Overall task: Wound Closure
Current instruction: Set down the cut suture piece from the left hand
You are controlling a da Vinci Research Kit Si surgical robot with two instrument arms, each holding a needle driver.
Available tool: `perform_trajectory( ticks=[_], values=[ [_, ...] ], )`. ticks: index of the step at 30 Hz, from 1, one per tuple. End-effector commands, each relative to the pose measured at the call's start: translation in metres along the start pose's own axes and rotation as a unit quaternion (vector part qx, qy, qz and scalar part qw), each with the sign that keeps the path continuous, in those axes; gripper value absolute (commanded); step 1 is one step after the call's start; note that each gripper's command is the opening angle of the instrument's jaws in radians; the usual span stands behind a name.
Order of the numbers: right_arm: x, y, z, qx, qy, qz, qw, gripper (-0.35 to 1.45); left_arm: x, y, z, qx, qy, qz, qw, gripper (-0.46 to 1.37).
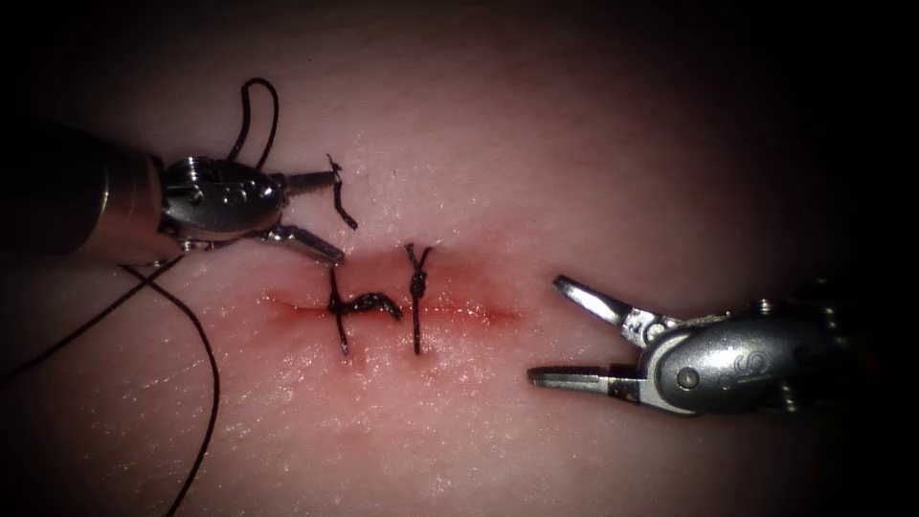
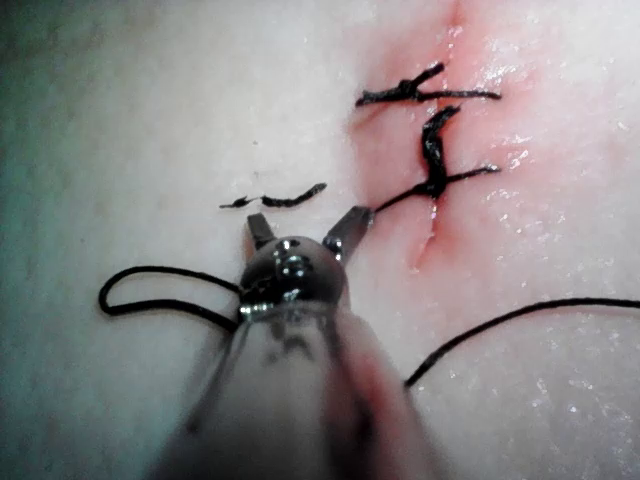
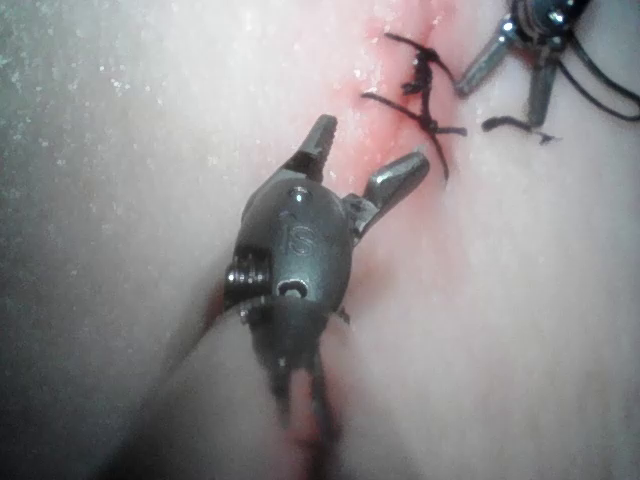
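Tissue (image 1: 574,144) lying glistening, cut (image 1: 383,308) carrying two stitches, left gripper (image 1: 325,215) spread, holding nothing, right gripper (image 1: 555,330) spread, empty, thread (image 1: 206,383) running off frame.

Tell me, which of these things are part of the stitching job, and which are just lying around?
Part of the job:
- tissue with its cut
- two knotted stitches across the cut
- long thread, left of the cut
- left tool, jaws open, holding nothing
- right tool, jaws open, holding nothing

Lying about:
- cut end of thread by the left tool's jaws
- red fluid along the cut
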Motion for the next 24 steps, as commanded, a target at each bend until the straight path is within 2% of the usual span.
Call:
perform_trajectory(
  ticks=[1, 7, 12, 19, 22, 24],
  values=[
    [0.0, 0.0, 0.0, 0.003, 0.0, 0.0, 1.0, 1.41, -0.0001, 0.0, -0.0002, -0.003, 0.0, -0.001, 1.0, 0.63],
    [0.0, 0.0, 0.0, 0.004, -0.001, 0.003, 1.0, 1.41, 0.0005, 0.0007, -0.0016, -0.009, -0.003, -0.005, 0.9999, 0.61],
    [0.0, 0.0, 0.0002, 0.003, -0.002, 0.003, 1.0, 1.41, 0.0029, 0.0017, -0.0032, -0.009, -0.003, -0.009, 0.9999, 0.65],
    [0.0, -0.0001, 0.0009, 0.0, -0.006, 0.003, 1.0, 1.42, 0.0084, 0.0024, -0.0064, 0.004, 0.075, -0.002, 0.9972, 0.47],
    [-0.0001, 0.0001, 0.0012, 0.0, -0.008, 0.003, 1.0, 1.42, 0.0098, 0.003, -0.008, 0.01, 0.089, -0.002, 0.996, 0.41],
    [-0.0002, 0.0002, 0.0014, 0.0, -0.01, 0.003, 1.0, 1.42, 0.0104, 0.0036, -0.009, 0.011, 0.09, 0.007, 0.9959, 0.44]
  ],
)
